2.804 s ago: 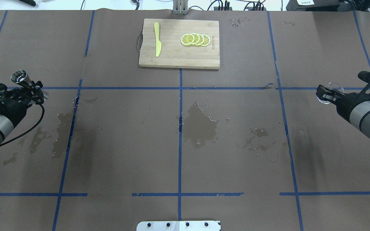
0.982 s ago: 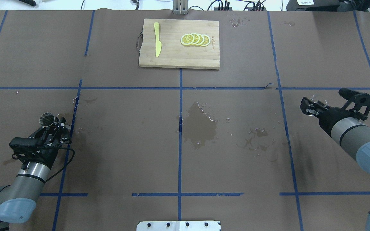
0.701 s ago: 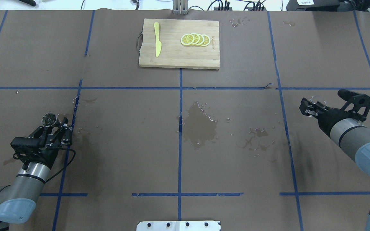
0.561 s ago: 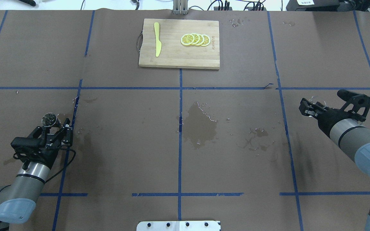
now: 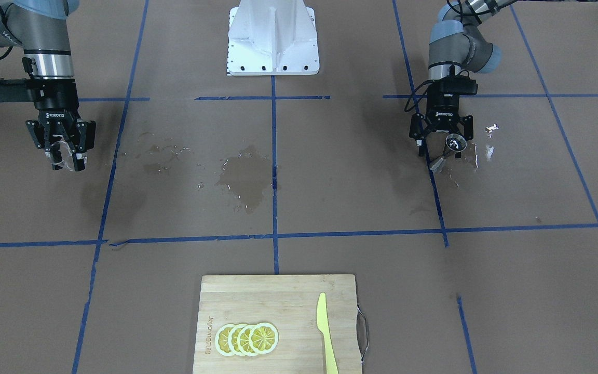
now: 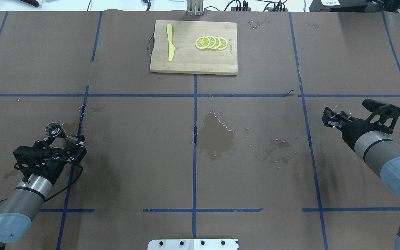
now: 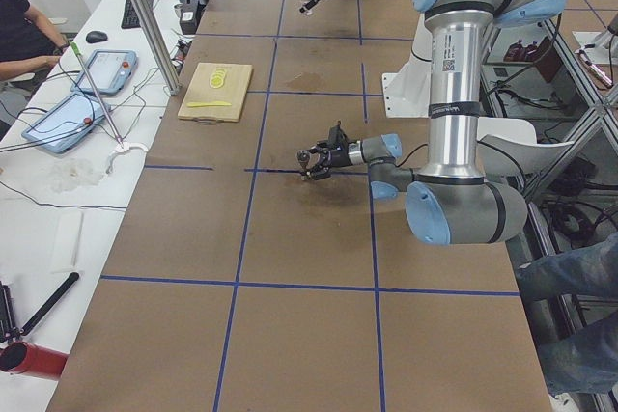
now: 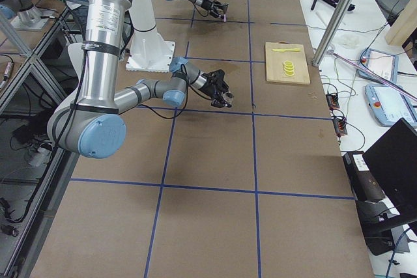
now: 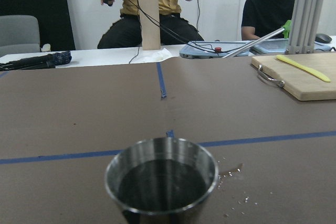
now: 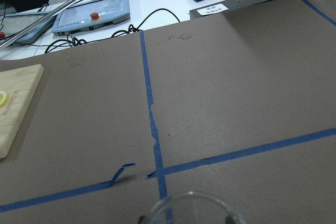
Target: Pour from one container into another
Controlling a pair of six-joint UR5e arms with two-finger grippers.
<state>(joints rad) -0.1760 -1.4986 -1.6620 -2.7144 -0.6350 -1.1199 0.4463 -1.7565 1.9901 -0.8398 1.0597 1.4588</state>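
The silver jigger point(image 6: 52, 129) stands upright on the brown paper at the near left, beside a blue tape line. My left gripper point(image 6: 63, 141) is open around it, fingers spread wide on both sides, also seen from the front point(image 5: 443, 139). In the left wrist view the jigger point(image 9: 161, 179) fills the bottom centre and its inside looks dark. My right gripper point(image 6: 332, 118) is shut on the clear glass cup point(image 6: 343, 110) and holds it a little above the table at the right. Only the cup's rim point(image 10: 191, 203) shows at the bottom of the right wrist view.
A wooden cutting board point(image 6: 193, 62) with lemon slices point(image 6: 211, 42) and a yellow knife point(image 6: 169, 42) lies at the back centre. Wet patches point(image 6: 217, 135) darken the middle of the paper. The robot's white base plate point(image 6: 193, 244) is at the near edge. People sit beyond the far edge.
Both arms came in from the far sides. The left arm brought the jigger down to the table, and its fingers have now opened off it. The right gripper has barely moved.
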